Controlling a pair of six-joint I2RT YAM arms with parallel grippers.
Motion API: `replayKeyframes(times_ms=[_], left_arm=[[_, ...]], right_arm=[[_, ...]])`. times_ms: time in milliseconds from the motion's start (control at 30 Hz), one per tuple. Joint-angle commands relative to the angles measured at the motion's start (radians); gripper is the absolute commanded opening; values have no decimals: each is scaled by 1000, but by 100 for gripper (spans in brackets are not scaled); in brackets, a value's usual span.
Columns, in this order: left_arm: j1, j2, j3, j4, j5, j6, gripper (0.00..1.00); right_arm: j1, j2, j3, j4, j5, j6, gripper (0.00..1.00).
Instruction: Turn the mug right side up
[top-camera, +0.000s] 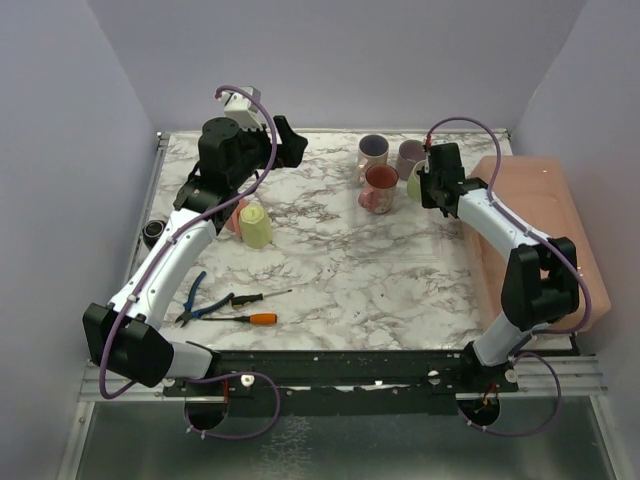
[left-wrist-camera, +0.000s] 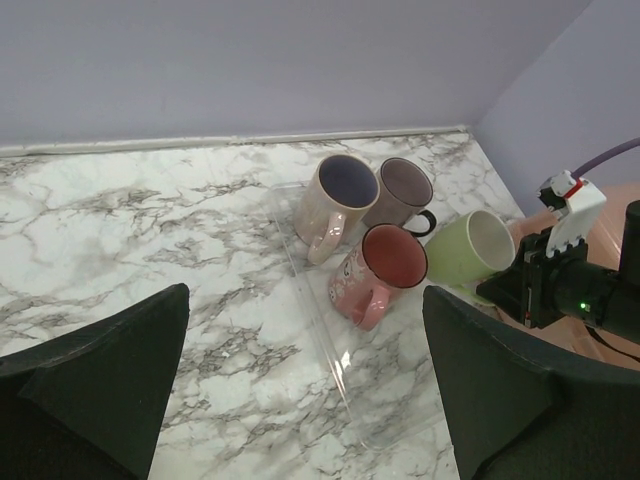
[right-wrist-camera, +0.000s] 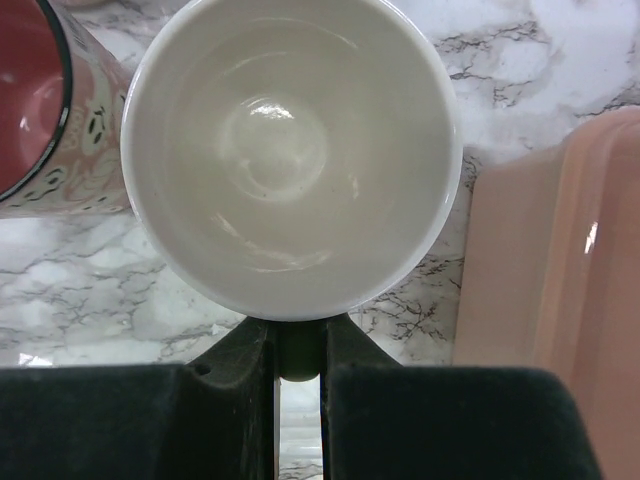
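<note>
Top external view: the right hand (top-camera: 432, 188) is clenched on the green mug (top-camera: 414, 180) at the far right of the marble worktop (top-camera: 340, 270), close to a pink bin (top-camera: 545, 215) whose contents I cannot make out. The left hand (top-camera: 287, 140) hangs released over the far left, holding nothing.

Left wrist view: the green mug lies tilted on its side, mouth towards this camera. Beside it, the cream mug (left-wrist-camera: 335, 200), mauve mug (left-wrist-camera: 405, 188) and pink mug (left-wrist-camera: 380, 268) stand mouth up, all 3 empty.

Right wrist view: the fingers (right-wrist-camera: 230, 420) pinch a green part, probably the handle, under the mug's empty white interior. The turn looks partly done. Next, the wrist must roll until the mouth faces up, then lower the base flat onto free worktop.
</note>
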Motion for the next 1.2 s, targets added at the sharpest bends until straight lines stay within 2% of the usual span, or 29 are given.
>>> replayKeyframes(times_ms=[0,300,667,833,900,1000,1167], left_arm=[[-3,-12,-18,-9,-26,4,99],[-3,-12,-22,-9,-32,10,99],[-3,-13,-25,-9,-42,28,99],[-3,-14,-28,-15,-54,36,99],[-3,-15,-33,-23,-60,31,99],[-3,-6,-36,-50,-64,15,99],[-3,12,-36,-107,-82,0,99]], right_arm=[[-23,30,4,129,-93,-83,1],[-23,92,33,163,-206,-161,0],[-24,206,80,206,-113,-276,2],[-25,237,91,218,-65,-305,16],[-25,246,97,218,-18,-282,35],[-25,221,75,235,-19,-257,51],[-25,166,58,238,-39,-226,60]])
